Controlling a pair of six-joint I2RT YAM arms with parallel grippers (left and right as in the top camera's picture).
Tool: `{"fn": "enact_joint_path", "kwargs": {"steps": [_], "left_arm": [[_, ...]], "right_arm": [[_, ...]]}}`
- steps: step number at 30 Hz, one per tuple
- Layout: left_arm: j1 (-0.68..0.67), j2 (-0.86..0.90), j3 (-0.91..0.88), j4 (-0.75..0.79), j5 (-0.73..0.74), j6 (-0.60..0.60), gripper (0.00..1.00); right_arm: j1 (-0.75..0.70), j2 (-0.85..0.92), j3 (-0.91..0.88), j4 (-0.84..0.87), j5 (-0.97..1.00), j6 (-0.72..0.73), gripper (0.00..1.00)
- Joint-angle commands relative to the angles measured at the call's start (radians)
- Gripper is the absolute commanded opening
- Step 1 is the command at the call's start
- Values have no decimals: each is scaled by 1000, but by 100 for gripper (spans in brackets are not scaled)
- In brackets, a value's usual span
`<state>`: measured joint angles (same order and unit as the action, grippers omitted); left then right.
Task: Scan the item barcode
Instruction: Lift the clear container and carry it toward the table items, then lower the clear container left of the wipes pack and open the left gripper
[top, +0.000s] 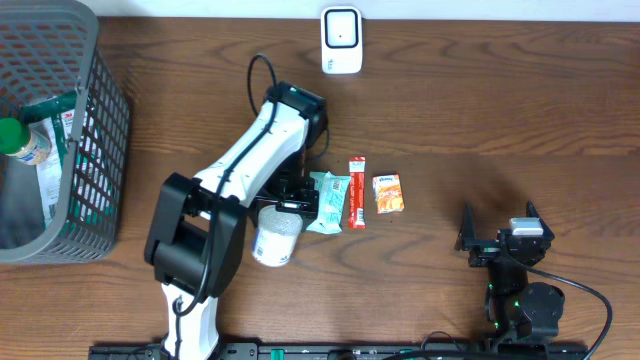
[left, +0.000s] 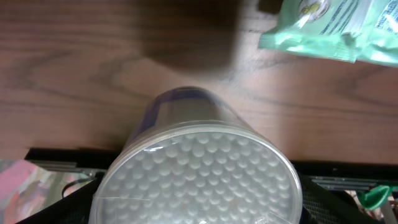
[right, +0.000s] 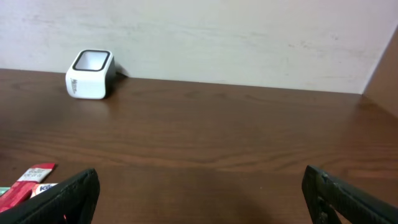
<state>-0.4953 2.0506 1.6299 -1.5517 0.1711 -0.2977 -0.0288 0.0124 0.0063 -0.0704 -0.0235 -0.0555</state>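
Left end effector (top: 290, 203) is low over the desk (top: 480, 120), right at the tub of cotton swabs (top: 277, 237). From its wrist camera the tub's clear lid fills the lower view and the fingers partly show on both sides of it. The jaws look set wide, closed on the tub.

I take the tub to be the item chosen for scanning. It is held up off the desk in the left gripper, just left of the green packet (top: 328, 201).

A red sachet (top: 357, 192) and a small orange box (top: 388, 193) lie in a row beside the packet, spaced apart, probably so each can be picked singly.

The scanner (top: 341, 40) stands at the back edge with its window facing up. It is well apart from the row, so the item needs carrying up to it.

Right end effector (right: 200, 186) is parked at the front right, fingers fully spread and holding nothing, out of the left arm's way.

A grey mesh basket (top: 100, 120) on the far left holds a green-capped bottle (top: 20, 140) and other packs.

The desk is dark wood-grain, smooth, with a slight sheen. A plain pale wall (right: 217, 37) runs behind it.
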Motion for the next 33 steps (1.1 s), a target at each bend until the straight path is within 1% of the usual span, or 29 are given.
{"fn": "enact_joint_path", "kwargs": {"steps": [1,6,17,26,27,29,33], "left_arm": [[-8,27,-5,10,5,12,59],[-8,60,-5,33,5,12,59],[-8,63,-10,135,5,13,58],[-6,63,-61,209,1,13,59],[-5,63,-61,214,1,13,60],[-3,63,-61,222,-3,16,69],[4,63,-51,231,-6,16,75]], "right_arm": [[-9,-3,-1,-4,-4,-5,99],[-9,-3,-1,-4,-4,-5,99],[-9,-3,-1,-4,-4,-5,99],[-9,-3,-1,-4,-4,-5,99],[-9,-3,-1,-4,-4,-5,99],[-9,-3,-1,-4,-4,-5,99],[-9,-3,-1,-4,-4,-5,99]]}}
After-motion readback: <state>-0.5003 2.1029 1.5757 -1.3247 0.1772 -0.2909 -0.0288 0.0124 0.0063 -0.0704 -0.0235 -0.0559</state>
